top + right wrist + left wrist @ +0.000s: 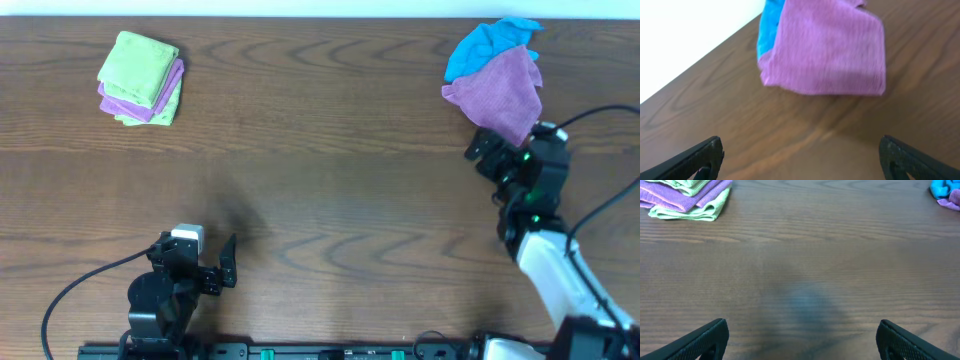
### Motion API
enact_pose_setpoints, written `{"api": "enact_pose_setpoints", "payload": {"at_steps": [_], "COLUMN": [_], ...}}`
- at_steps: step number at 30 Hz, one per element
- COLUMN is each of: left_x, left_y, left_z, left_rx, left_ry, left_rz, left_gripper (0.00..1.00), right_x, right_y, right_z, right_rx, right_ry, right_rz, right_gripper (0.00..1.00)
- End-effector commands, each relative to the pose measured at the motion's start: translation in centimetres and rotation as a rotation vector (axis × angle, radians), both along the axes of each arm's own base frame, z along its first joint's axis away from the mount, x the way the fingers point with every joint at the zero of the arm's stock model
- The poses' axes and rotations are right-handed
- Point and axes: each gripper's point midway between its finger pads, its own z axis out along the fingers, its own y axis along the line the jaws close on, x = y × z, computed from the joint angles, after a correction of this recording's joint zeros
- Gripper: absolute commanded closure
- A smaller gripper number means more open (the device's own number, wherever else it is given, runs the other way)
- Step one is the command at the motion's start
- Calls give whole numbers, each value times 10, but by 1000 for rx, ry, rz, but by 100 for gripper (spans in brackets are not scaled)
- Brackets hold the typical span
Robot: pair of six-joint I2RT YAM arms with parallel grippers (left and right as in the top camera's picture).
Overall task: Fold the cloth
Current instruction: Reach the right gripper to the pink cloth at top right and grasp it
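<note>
A crumpled purple cloth point(500, 92) lies at the far right of the table, on top of a blue cloth point(485, 45). In the right wrist view the purple cloth point(827, 52) lies just ahead of my jaws, with the blue cloth point(769, 30) behind it. My right gripper point(510, 160) is open and empty, just below the purple cloth's near edge; its fingers show in the right wrist view point(800, 160). My left gripper point(205, 262) is open and empty near the front left edge, over bare wood point(800, 340).
A stack of folded green and purple cloths point(142, 78) sits at the far left; it also shows in the left wrist view point(687, 197). The wooden table point(320, 190) spans the view. Black cables trail from both arms.
</note>
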Motion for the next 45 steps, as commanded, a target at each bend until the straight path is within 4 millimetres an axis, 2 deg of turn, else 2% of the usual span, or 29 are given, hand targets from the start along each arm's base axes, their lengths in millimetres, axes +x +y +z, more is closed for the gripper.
{"api": "enact_pose_setpoints", "payload": {"at_steps": [1, 4, 8, 15, 19, 26, 32, 45], "left_x": [0, 0, 0, 0, 0, 0, 0, 0], "left_y": [1, 1, 1, 1, 1, 1, 1, 1], "left_z": [-6, -6, -6, -6, -6, -6, -6, -6], "left_rx": [-1, -1, -1, -1, -1, -1, -1, -1], "left_ry": [9, 9, 9, 9, 9, 9, 9, 9], "left_rz": [8, 8, 8, 8, 8, 8, 8, 8], "left_gripper": [5, 5, 5, 5, 4, 5, 4, 5], "right_x": [15, 24, 27, 25, 32, 58, 75, 76], "right_y": [-23, -45, -60, -61, -64, -66, -73, -81], "right_z": [11, 13, 11, 9, 4, -30, -42, -73], "right_rx": [-55, -62, -55, -52, -59, -14, -6, -19], "right_ry": [-4, 11, 21, 33, 19, 100, 139, 204], "right_rz": [-17, -55, -84, -87, -87, -59, -58, -63], "right_gripper": [1, 1, 1, 1, 1, 1, 1, 1]}}
